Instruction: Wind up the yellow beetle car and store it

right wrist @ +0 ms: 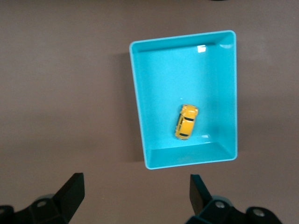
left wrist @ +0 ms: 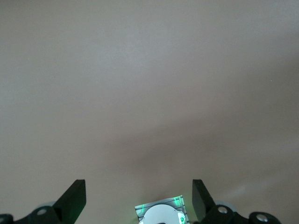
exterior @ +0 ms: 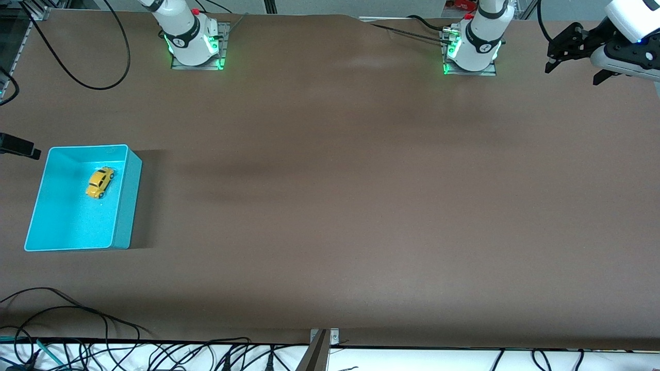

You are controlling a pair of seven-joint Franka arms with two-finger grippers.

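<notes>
Both my grippers hang empty with fingers spread, the right gripper (right wrist: 135,191) high over the bin (exterior: 126,206) where the car (exterior: 100,182) lies on its floor, the left gripper (exterior: 572,51) waiting at its table end; a descent now might nudge the stored car.

I count one yellow car (exterior: 100,182), inside bin, in half nearer robot bases. I count one turquoise bin (exterior: 122,206) on one brown table (exterior: 330,206). I count two white arm bases: one (exterior: 192,38) just up the table from bin, one (exterior: 474,44) well apart from bin toward left arm's end. I see two grippers: left gripper (exterior: 575,62) well apart from bin, fingers spread; right gripper (right wrist: 135,196) above bin, fingers spread.
</notes>
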